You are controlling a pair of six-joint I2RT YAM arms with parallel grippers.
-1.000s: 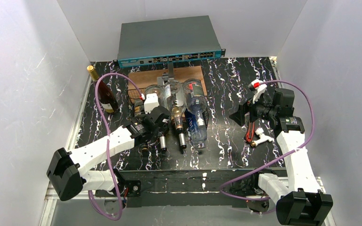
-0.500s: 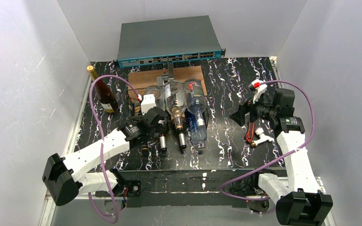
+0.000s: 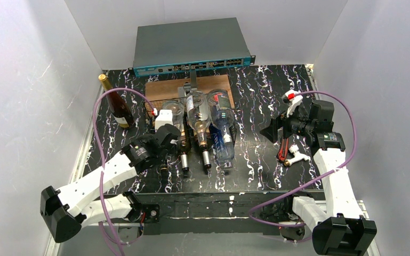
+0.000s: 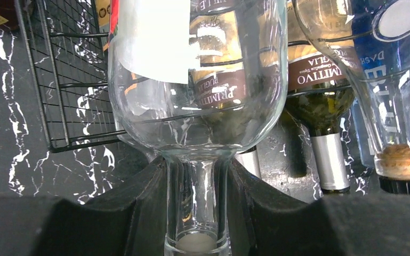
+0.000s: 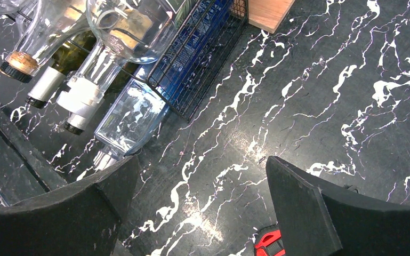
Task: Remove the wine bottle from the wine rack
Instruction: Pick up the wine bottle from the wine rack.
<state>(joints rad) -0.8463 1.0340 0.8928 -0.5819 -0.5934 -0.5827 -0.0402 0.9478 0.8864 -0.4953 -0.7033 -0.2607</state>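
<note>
The wine rack is a low black wire-mesh frame in the middle of the table, seen close in the left wrist view. Several bottles lie in it, necks toward me. My left gripper is shut on the neck of the clear wine bottle with a white label, at the rack's left side. The neck stands squeezed between the black fingers, its mouth at the frame's bottom edge. My right gripper hovers open over bare table right of the rack, with nothing between its fingers.
A dark bottle with a brown label, a cork-stoppered clear bottle and a blue bottle lie beside the held one. An upright gold-capped bottle stands left. A wooden board, network switch and red-handled tool are nearby.
The left jaws have closed fully on the clear bottle's neck. The left arm has swung left and drawn the gripper slightly toward the near edge. The right arm has not moved.
</note>
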